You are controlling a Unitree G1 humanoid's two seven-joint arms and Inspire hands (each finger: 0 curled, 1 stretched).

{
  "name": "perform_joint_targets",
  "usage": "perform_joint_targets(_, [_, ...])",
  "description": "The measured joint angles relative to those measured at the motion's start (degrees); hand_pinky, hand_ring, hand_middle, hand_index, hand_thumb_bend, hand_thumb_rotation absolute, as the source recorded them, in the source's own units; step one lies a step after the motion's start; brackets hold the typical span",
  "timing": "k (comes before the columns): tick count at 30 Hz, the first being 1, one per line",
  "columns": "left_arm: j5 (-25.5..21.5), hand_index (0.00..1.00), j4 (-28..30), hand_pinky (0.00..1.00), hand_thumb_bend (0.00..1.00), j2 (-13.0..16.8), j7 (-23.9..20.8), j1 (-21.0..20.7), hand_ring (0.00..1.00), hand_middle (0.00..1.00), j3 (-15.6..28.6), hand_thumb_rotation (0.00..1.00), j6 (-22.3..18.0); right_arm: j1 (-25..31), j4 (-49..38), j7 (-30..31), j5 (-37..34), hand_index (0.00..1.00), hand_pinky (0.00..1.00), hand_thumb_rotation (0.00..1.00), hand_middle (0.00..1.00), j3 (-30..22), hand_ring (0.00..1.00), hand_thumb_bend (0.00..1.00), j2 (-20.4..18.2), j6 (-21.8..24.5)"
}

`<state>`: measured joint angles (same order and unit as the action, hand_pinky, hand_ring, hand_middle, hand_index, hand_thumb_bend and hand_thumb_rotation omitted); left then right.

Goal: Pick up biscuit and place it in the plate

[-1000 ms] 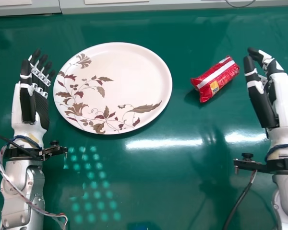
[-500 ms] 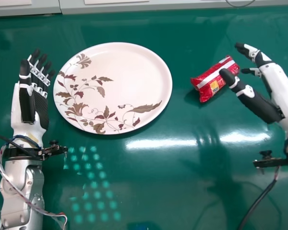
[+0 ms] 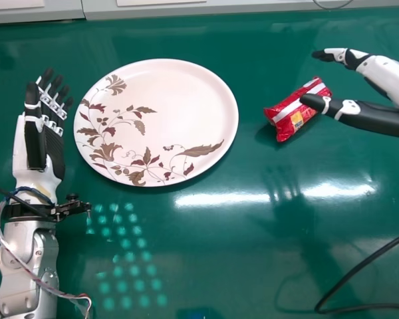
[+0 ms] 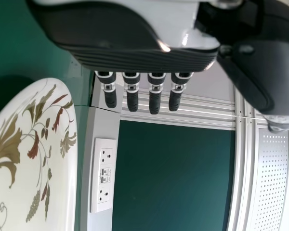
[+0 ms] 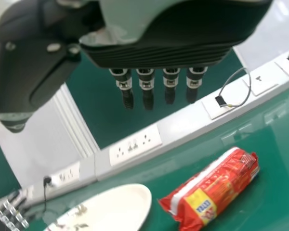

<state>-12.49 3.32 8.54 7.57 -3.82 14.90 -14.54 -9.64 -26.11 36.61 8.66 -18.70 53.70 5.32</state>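
The red biscuit packet (image 3: 296,109) lies on the green table to the right of the plate (image 3: 186,100) in the head view. My right hand (image 3: 359,116) is open above the packet's right side, its thumb tip overlapping the packet from the camera's angle. In the right wrist view, my right hand (image 5: 173,38) has straight fingers and holds nothing, with the packet (image 5: 212,190) apart from it. My left hand (image 3: 45,126) stays open beside the plate's left rim; the left wrist view shows the hand (image 4: 135,43) with straight fingers, the plate (image 4: 62,168) beside it.
A pale strip with sockets (image 5: 135,144) runs along the table's far edge in the right wrist view. A black cable (image 3: 359,272) curves over the table (image 3: 226,266) at the lower right.
My right hand has swung from upright at the right to pointing leftward over the packet's side, its thumb and fingers spreading apart. The left hand has barely shifted; the packet and plate have not moved.
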Motion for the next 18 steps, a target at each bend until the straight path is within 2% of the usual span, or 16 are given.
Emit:
perform_joint_targets(4, [0.1, 1.0, 0.1, 1.0, 0.95, 0.4, -0.1, 0.0, 1.0, 1.0, 0.0, 0.74, 0.0, -1.1, 0.7, 2.0, 1.6, 1.0, 0.92, 0.34, 1.0, 1.8, 1.0, 1.0, 2.8, -0.2])
perform_joint_targets(8, [0.0, 1.0, 0.3, 1.0, 0.95, 0.5, 0.0, 0.1, 1.0, 1.0, 0.0, 0.73, 0.1, -3.0, 2.3, 3.7, 2.4, 1.0, 0.94, 0.33, 1.0, 3.9, 1.0, 1.0, 5.0, -2.1])
perform_joint_targets(18, [0.0, 1.0, 0.8, 1.0, 0.94, 0.7, 0.2, 0.4, 1.0, 1.0, 0.1, 0.73, 0.3, -7.7, 8.7, 6.8, 3.4, 1.0, 0.92, 0.44, 1.0, 8.7, 1.0, 1.0, 7.4, -9.7])
